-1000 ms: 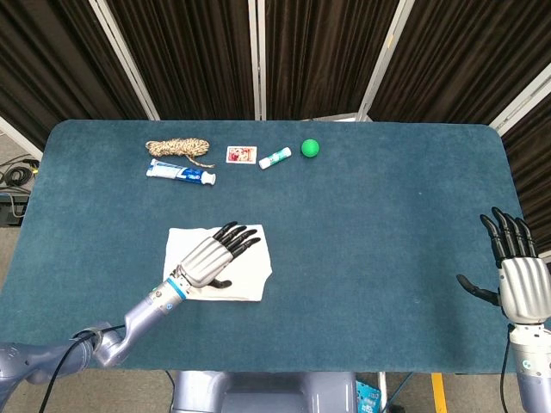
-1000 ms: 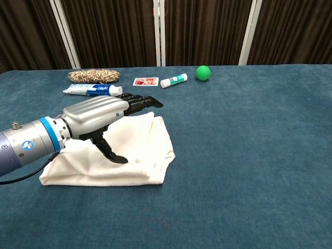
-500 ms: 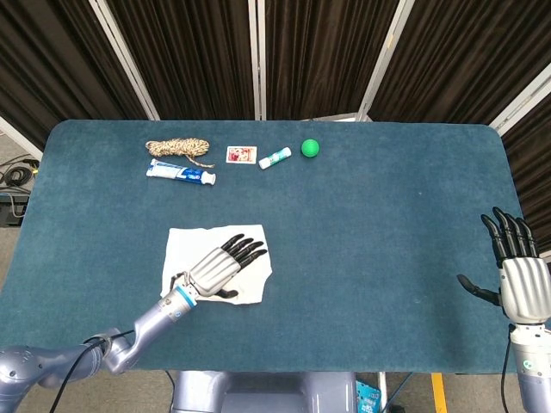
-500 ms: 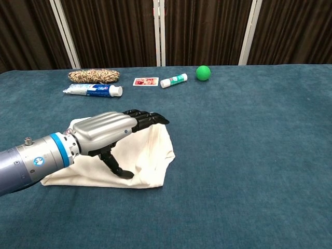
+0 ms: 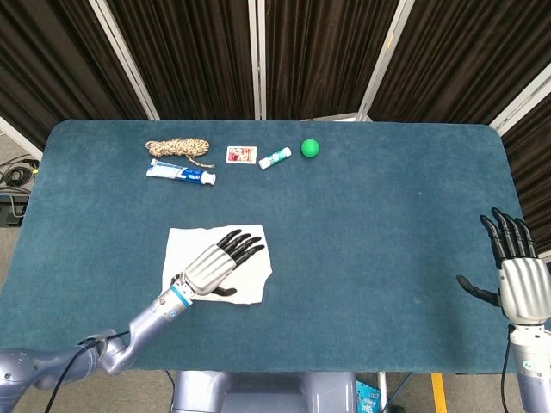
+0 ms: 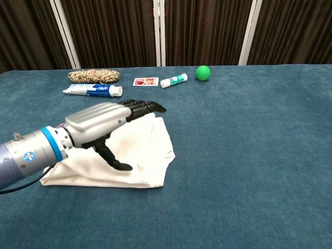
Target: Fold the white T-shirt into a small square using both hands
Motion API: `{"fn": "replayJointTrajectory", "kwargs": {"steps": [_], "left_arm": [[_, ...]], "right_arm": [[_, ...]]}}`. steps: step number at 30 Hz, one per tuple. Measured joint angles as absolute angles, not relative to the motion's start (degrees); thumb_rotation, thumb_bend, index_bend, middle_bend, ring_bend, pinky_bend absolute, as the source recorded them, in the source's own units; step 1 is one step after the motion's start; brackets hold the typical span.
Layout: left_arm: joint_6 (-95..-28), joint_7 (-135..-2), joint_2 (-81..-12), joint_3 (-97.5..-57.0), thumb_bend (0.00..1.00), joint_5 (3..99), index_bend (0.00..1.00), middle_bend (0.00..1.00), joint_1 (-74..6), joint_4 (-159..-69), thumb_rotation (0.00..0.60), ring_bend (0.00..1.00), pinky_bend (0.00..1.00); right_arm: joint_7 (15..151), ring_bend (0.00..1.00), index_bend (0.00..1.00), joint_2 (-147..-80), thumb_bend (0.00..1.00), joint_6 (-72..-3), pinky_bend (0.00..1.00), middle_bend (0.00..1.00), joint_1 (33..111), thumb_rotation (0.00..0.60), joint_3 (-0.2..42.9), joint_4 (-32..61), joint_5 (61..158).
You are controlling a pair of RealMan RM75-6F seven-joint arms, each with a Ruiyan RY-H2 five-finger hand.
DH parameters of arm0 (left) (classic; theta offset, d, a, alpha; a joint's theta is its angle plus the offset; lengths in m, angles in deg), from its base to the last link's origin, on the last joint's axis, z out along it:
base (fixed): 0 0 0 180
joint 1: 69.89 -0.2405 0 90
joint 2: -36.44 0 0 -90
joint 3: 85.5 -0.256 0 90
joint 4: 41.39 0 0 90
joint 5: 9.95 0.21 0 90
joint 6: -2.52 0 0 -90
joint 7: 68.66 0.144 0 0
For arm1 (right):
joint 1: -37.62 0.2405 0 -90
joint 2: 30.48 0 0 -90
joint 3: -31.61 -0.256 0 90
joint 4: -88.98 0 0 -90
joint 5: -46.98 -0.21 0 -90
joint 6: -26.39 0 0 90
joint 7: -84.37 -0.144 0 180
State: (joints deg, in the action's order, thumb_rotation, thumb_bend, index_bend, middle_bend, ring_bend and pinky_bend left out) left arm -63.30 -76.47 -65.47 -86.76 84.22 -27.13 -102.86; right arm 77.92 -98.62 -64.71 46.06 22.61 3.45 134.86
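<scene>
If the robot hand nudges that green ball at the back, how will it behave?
The green ball looks round and smooth, so it would probably roll freely on the flat blue table. It seems small and likely light. Nothing borders it on the right, so it might travel far.

This looks like a robotics lab or test cell, not a home. A desk (image 5: 387, 224) covered in plain dark teal felt stands before folding screens (image 5: 318, 56) of dark pleated cloth in pale frames, which close off the space behind the desk. Beside the desk's left edge, cables (image 5: 12, 175) lie on a bare grey floor (image 5: 10, 249). Along the desk's far edge sit unrelated small props: a rope coil (image 5: 178, 149), a tube (image 5: 181, 173), a card (image 5: 241, 155), a ball (image 5: 310, 148).
</scene>
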Motion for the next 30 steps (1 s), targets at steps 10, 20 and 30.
{"fn": "replayJointTrajectory", "kwargs": {"steps": [10,20,30], "left_arm": [[-72.6,-71.0,-55.3,-85.4,0.00,83.5,0.00,0.00,-32.6,-112.3,0.600,0.00,0.00],[-83.6,-61.1,-43.9,-85.0,0.00,73.1,0.00,0.00,-47.2,-128.0,0.600,0.00,0.00],[-89.6,-61.0,-36.7,-85.7,0.00,68.3,0.00,0.00,-56.8,-132.3,0.600,0.00,0.00]], "right_arm": [[78.5,0.00,0.09,-98.4,0.00,-64.5,0.00,0.00,46.0,0.600,22.8,3.5,134.8],[84.7,0.00,0.04,-98.3,0.00,-64.6,0.00,0.00,45.7,0.600,23.1,3.2,134.6],[87.0,0.00,0.00,-98.6,0.00,-64.5,0.00,0.00,45.3,0.600,23.0,2.8,133.6]]}}
